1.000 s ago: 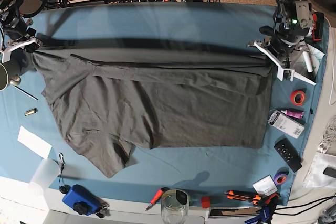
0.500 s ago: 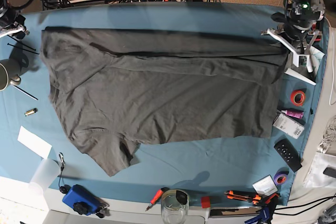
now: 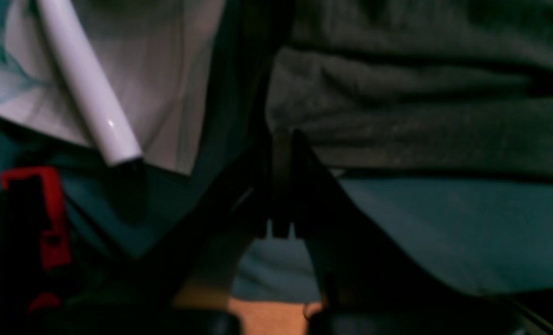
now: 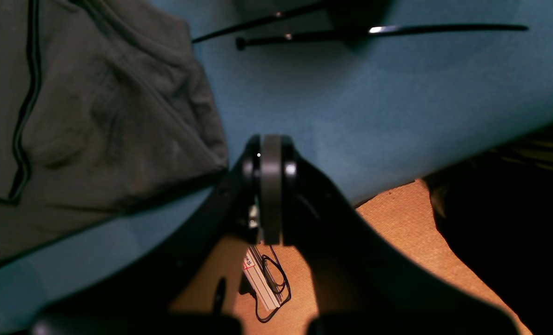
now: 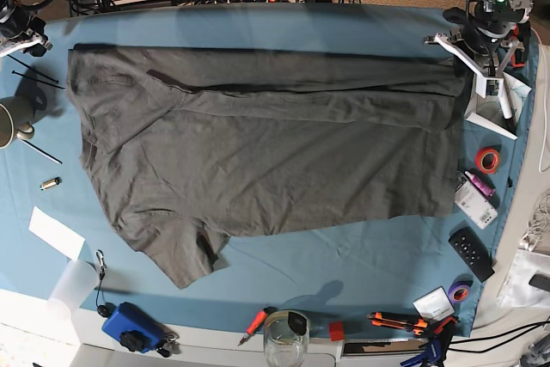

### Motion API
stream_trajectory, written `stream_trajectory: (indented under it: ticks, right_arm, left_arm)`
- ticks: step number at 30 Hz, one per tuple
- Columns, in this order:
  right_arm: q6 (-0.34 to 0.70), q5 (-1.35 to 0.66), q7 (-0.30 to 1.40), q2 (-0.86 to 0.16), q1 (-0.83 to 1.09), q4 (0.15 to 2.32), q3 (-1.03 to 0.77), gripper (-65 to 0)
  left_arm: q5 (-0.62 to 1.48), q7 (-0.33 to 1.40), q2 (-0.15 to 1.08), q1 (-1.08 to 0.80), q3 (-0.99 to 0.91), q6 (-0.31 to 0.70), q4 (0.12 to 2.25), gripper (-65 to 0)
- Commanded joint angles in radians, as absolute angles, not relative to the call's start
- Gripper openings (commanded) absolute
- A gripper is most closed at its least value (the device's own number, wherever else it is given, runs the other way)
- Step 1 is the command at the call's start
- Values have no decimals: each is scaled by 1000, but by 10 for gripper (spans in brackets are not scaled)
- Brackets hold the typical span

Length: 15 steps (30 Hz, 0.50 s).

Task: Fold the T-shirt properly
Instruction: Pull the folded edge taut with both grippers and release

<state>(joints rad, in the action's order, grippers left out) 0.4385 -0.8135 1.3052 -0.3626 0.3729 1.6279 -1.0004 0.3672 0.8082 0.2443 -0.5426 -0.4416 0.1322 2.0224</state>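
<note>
Right gripper [image 5: 19, 33]: at the base view's 10 o'clock edge, off the cloth's corner; in its wrist view [image 4: 270, 153] the two pads are pressed together with nothing between them, just beside the shirt's edge but apart from it.
Mug [image 5: 14, 118]: at 9 o'clock, cut off by the frame edge.
Cloth [image 5: 344, 255]: teal, covering the table under everything.
Shirt [image 5: 266, 152]: dark charcoal grey, spread across the middle of the cloth, lying sideways from 9 to 3 o'clock. A long fold runs along its upper part, so a band of fabric lies doubled there (a dark seam line marks it). One sleeve sticks out toward 7 o'clock. Wrinkled, mostly flat.
Shirt, right wrist view [image 4: 85, 116]: a creased grey edge on the cloth at 9 o'clock, with a dark stitched line.
Glass [image 5: 286, 339]: at 6 o'clock, on the near table edge.
Left gripper [image 5: 464, 70]: at 2 o'clock, at the shirt's right upper corner; in its wrist view [image 3: 283, 139] the fingers are clamped shut on a bunched hem of the shirt [image 3: 420, 107].
Hard to make out: the left wrist view is dark and blurred; a white tube [image 3: 88, 88] crosses at 10 o'clock, its top cut off. The collar cannot be seen.
</note>
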Motion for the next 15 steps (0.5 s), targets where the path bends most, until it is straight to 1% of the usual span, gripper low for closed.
stream_trajectory:
  ticks: [1,6,15]
  right_arm:
    - [442,-830,1287,-388,374,1642,-1009,-650]
    - [464,-830,1279,-388,374,1642,-1009,-650]
    - [467,-831,1274,-388,374,1642,-1009,-650]
  left_arm:
    - [347,792,261,-545,-448,132,2041,-650]
    - [287,792,287,-546,-448,132,2041,-650]
    - [290,823,293,-549,-448,131,2040,-650]
